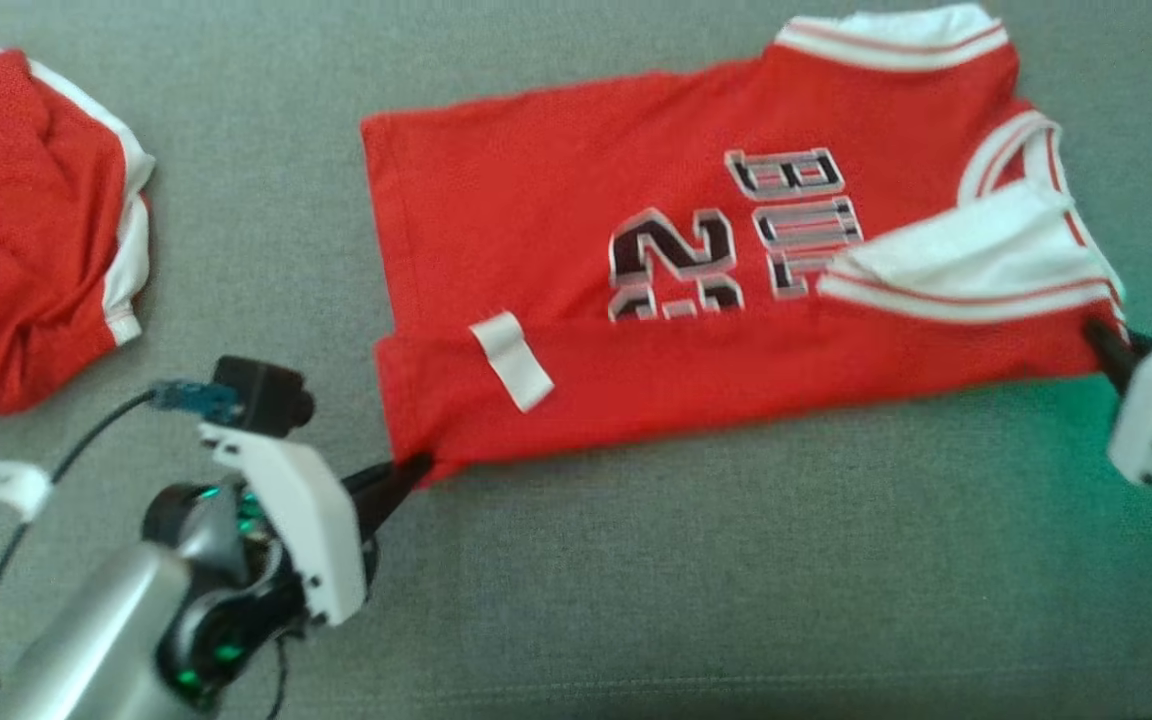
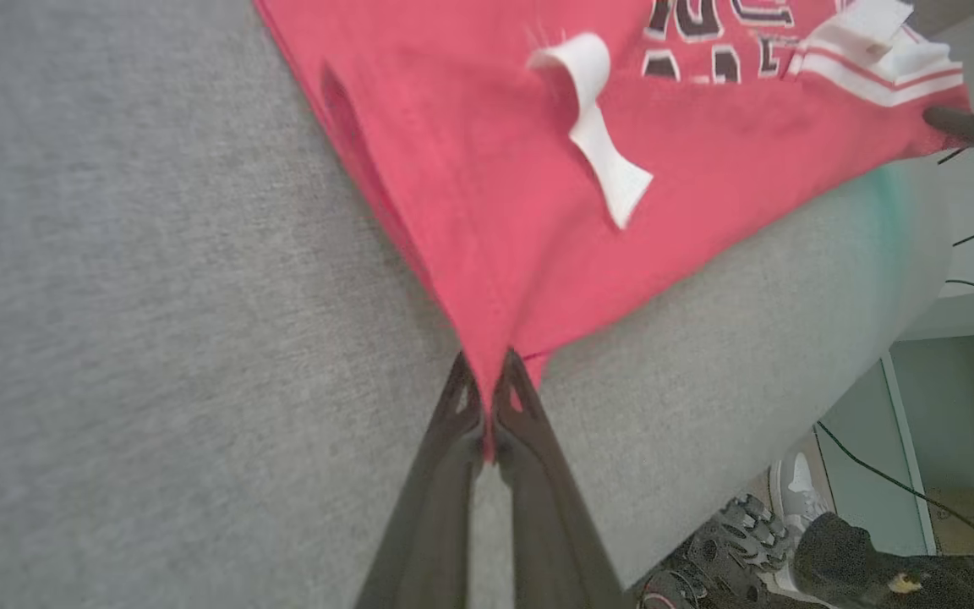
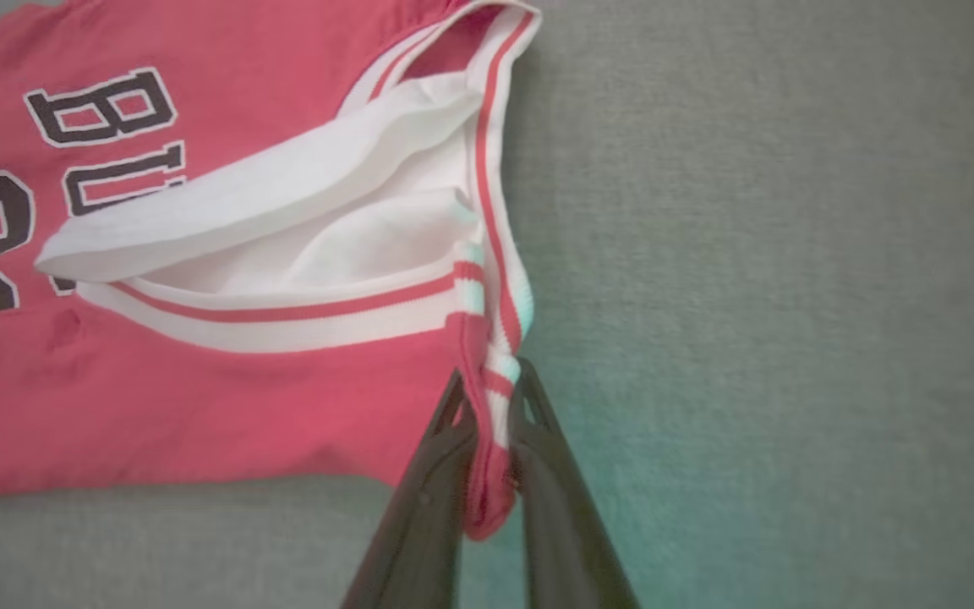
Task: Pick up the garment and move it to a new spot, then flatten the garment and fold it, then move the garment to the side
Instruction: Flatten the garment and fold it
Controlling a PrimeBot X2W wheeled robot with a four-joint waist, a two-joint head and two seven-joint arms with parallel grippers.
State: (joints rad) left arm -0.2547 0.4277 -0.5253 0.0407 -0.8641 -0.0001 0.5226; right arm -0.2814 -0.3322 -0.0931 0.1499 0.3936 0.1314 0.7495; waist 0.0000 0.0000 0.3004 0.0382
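A red jersey (image 1: 576,230) with white trim and dark lettering lies spread across the grey surface, its near long edge folded up over the body. My left gripper (image 1: 414,470) is shut on the jersey's near-left hem corner (image 2: 487,397), the cloth pinched between both fingers. My right gripper (image 1: 1108,345) is shut on the striped shoulder edge (image 3: 491,397) at the jersey's right end. A white label (image 1: 513,360) lies on the folded strip; it curls upward in the left wrist view (image 2: 601,144).
A second red and white garment (image 1: 31,230) lies crumpled at the far left of the grey surface (image 1: 736,580). The surface's edge drops off to the lower right in the left wrist view, with a person's shoes (image 2: 791,499) and cables on the floor beyond.
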